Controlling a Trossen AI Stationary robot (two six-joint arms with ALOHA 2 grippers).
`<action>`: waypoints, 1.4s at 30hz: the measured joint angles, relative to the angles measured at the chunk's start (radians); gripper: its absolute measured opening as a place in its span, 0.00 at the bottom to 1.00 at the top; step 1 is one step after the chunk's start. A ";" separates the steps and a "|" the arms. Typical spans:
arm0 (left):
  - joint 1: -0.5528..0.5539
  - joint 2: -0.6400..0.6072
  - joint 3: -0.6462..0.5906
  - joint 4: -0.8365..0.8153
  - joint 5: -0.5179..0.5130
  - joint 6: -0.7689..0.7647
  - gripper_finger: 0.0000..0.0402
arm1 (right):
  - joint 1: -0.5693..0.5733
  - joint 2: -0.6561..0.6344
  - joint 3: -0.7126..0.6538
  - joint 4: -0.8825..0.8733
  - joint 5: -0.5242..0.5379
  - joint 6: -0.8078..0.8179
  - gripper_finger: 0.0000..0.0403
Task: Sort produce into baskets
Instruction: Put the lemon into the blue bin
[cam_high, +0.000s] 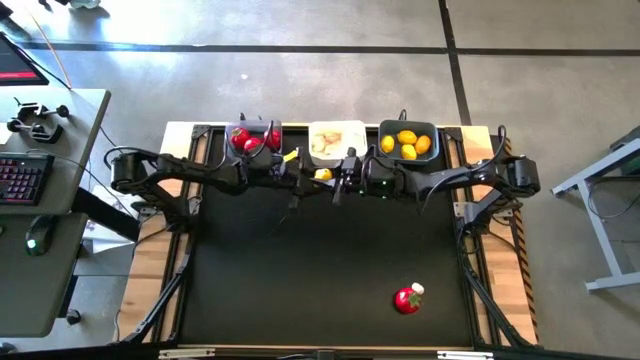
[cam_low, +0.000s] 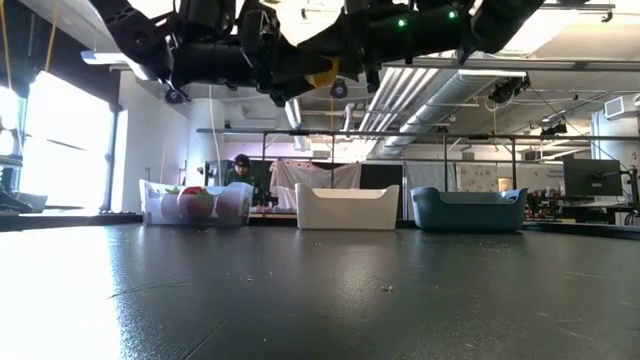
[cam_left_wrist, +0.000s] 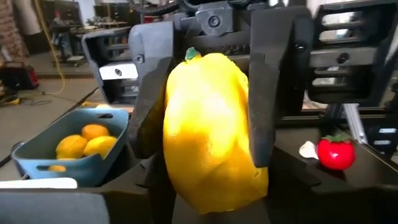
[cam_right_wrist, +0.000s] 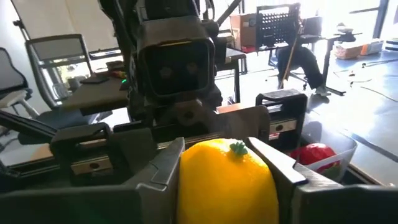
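Observation:
A yellow lemon (cam_high: 322, 174) hangs in the air in front of the white basket (cam_high: 336, 140), between my two grippers. My right gripper (cam_right_wrist: 224, 180) is shut on it. My left gripper (cam_high: 300, 168) faces it from the table's left with its fingers closed on the lemon too, one on each side. The grey basket (cam_high: 255, 138) holds red tomatoes, the white one holds garlic, and the teal basket (cam_high: 408, 140) holds lemons. A tomato (cam_high: 406, 300) and a garlic bulb (cam_high: 417, 289) lie on the mat near the front right. My right gripper pinches the lemon between its two fingers (cam_left_wrist: 264, 93), one on each of its long sides (cam_left_wrist: 239, 106). The fingers come level from the table's right. The lemon is lifted clear of the table, its green stem end (cam_right_wrist: 237, 147) up.
The three baskets stand in a row along the table's far edge, also in the low view: grey (cam_low: 197, 205), white (cam_low: 347, 207), teal (cam_low: 468, 210). The dark mat (cam_high: 300, 270) spreads in front of them. A desk with a keyboard stands left of the table.

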 joint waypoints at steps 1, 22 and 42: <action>-0.002 0.000 0.000 -0.005 -0.018 -0.003 0.45 | 0.000 0.000 0.003 -0.001 0.009 -0.008 0.32; -0.031 0.002 -0.001 -0.177 -0.157 -0.017 0.55 | -0.131 -0.181 0.112 -0.647 0.388 -0.161 0.34; -0.072 0.002 -0.001 -0.176 -0.155 -0.024 0.55 | -0.552 -0.107 0.109 -1.122 0.412 0.037 0.35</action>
